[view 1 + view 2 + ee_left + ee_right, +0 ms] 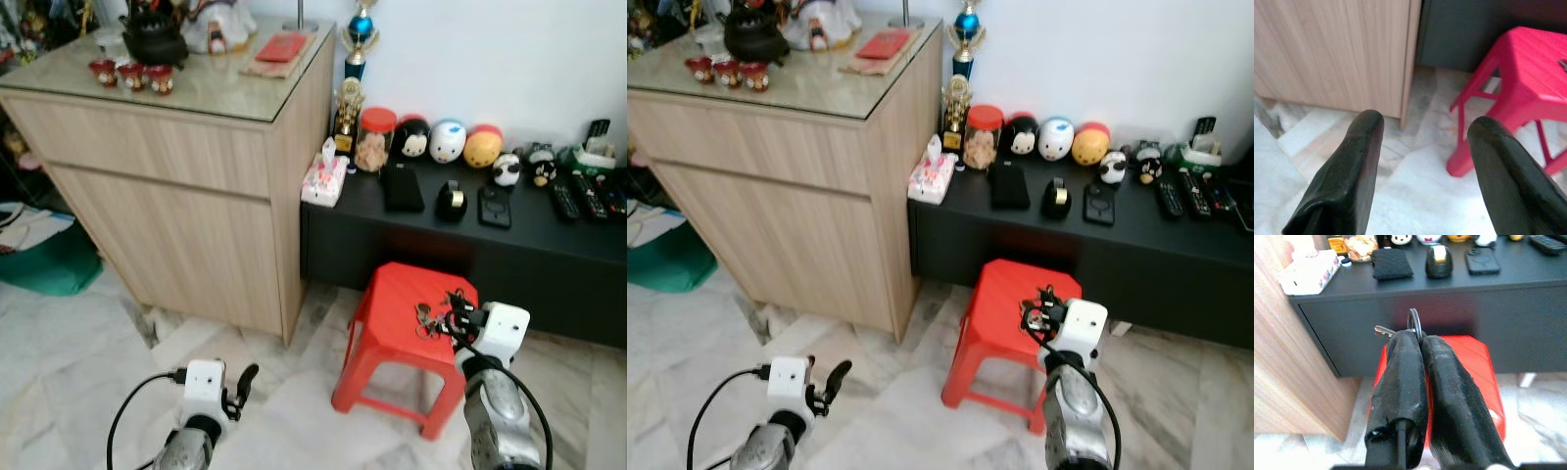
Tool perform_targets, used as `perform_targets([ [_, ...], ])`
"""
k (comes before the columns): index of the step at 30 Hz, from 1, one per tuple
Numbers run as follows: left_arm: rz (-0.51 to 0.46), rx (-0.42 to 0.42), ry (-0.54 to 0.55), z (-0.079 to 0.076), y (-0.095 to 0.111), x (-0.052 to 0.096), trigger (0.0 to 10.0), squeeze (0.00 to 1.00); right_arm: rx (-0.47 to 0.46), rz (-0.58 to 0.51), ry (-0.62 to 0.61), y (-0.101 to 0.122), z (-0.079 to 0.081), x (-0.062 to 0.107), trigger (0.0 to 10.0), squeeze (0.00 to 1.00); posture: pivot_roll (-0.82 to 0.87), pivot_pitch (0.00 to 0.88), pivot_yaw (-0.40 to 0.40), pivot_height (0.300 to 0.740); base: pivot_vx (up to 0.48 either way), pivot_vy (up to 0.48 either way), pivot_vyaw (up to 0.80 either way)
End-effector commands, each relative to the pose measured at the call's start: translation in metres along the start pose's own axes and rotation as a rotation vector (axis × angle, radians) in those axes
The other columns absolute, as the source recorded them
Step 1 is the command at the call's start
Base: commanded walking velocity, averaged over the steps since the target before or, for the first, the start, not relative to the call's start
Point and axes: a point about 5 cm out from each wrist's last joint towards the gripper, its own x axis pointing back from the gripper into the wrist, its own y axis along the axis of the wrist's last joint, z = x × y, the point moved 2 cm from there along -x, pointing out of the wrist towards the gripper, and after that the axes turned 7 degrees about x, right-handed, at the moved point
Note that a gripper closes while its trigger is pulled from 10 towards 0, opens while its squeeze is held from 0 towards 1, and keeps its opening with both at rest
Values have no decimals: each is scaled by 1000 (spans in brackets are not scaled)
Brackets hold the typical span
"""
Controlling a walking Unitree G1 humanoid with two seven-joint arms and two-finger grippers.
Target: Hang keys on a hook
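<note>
My right gripper (443,321) is shut on a bunch of keys (429,318), held just above the red plastic stool (397,304). In the right wrist view the two black fingers (1442,382) press together, with the key ring (1414,325) and a silver key sticking out past their tips. My left gripper (245,382) hangs low over the marble floor, open and empty. Its fingers (1347,181) stand well apart in the left wrist view, facing the stool (1528,83).
A tall wooden cabinet (186,196) with a glass top stands at the left. Behind the stool runs a low black bench (470,230) carrying a tissue box (324,181), a jar, round toy figures, a tape dispenser and remotes. A green bag (49,264) lies far left.
</note>
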Motion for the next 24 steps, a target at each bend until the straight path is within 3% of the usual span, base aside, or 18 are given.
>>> perform_targets([
  [1,24,8,7,1,-7,3,10000,0,-1,12,-15,-2,-3,0,10000,0,-5,0,-67,740,-480,0,0],
  [12,24,18,18,4,-7,4,10000,0,-30,22,-47,1,-5,-2,10000,0,-9,0,-62,740,-480,0,0],
  [14,26,17,16,5,-7,4,10000,0,-57,47,-10,0,1,-3,10000,0,-12,0,-53,740,-480,0,0],
  [17,26,9,10,7,-6,4,10000,0,-18,36,44,5,6,-2,10000,0,-22,0,-50,740,-480,0,0],
  [24,28,2,21,12,-6,4,10000,0,-82,12,-87,14,-10,-7,10000,0,-16,0,-35,740,-476,0,0],
])
